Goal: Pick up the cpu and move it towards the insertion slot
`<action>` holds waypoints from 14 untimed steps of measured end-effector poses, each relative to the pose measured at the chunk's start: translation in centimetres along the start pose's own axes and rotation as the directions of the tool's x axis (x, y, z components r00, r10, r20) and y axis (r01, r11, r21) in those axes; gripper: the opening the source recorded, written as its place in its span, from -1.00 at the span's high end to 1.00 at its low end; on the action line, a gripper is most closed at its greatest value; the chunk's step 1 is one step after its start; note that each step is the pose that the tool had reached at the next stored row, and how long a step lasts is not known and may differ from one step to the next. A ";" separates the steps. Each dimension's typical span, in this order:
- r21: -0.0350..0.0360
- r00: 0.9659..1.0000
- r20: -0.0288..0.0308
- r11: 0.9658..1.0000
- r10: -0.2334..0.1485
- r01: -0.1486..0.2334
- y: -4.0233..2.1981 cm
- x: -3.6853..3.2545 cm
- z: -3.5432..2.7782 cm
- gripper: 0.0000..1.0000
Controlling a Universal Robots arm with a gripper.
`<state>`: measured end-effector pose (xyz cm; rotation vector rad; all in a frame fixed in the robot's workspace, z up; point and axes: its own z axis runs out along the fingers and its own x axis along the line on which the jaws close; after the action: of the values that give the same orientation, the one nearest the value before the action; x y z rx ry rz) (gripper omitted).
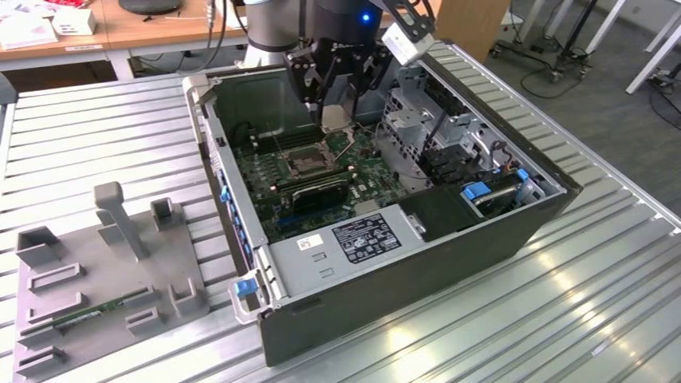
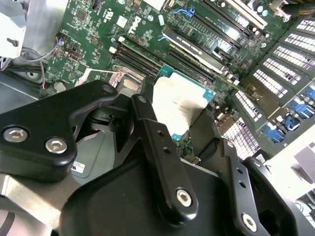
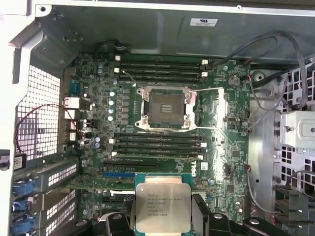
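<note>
The cpu (image 3: pixel 163 206) is a flat square chip with a silvery top and a green rim, and my gripper (image 3: pixel 163 212) is shut on it with one black finger on each side. It hangs above the green motherboard inside the open computer case. The insertion slot (image 3: pixel 165 108), a square socket with a dark centre and a silvery frame, lies further along the board, apart from the chip. In the second wrist view the cpu (image 2: pixel 179 105) sits between the fingers (image 2: pixel 147 123). In the exterior view the gripper (image 1: pixel 335 120) hovers just behind the slot (image 1: pixel 309 163).
The computer case (image 1: pixel 426 263) lies open on a slatted metal table. Long black memory slots (image 3: pixel 157 142) run on both sides of the socket. Loose cables (image 3: pixel 275 64) and a drive cage (image 1: pixel 426 128) crowd one side. A grey fixture (image 1: pixel 107 271) holds a green memory stick (image 1: pixel 91 313).
</note>
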<state>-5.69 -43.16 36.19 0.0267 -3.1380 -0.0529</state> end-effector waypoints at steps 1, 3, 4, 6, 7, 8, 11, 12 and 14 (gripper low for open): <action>0.000 1.000 0.000 1.000 0.000 0.000 0.06 0.02 0.03 -0.08; 0.000 1.000 0.000 1.000 0.001 -0.001 0.18 0.06 0.08 -0.08; 0.000 1.000 0.000 1.000 0.001 -0.001 0.24 0.08 0.11 -0.08; 0.000 1.000 0.000 1.000 0.002 -0.002 0.38 0.12 0.16 -0.08; 0.000 1.000 0.000 1.000 0.002 -0.002 0.46 0.13 0.19 -0.08; 0.000 1.000 0.000 1.000 0.003 -0.003 0.53 0.14 0.22 -0.08; 0.000 1.000 0.000 1.000 0.004 -0.004 0.81 0.14 0.34 -0.08; 0.000 1.000 0.000 1.000 0.004 -0.004 0.90 0.15 0.38 -0.08; 0.000 1.000 0.000 1.000 0.005 -0.005 1.09 0.15 0.46 -0.08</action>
<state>-5.86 -42.06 35.77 0.0185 -3.1382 -0.0528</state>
